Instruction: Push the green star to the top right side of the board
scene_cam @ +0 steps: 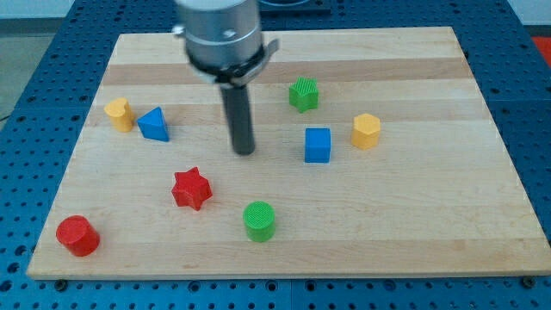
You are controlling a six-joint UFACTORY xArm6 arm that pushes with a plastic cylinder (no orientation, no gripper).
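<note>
The green star lies on the wooden board, right of centre in the upper half. My tip rests on the board near the middle, to the left of and below the green star, with a clear gap between them. The blue cube sits just below the green star, to the right of my tip.
A yellow hexagonal block lies right of the blue cube. A yellow block and a blue triangle sit at the left. A red star, a green cylinder and a red cylinder lie lower down.
</note>
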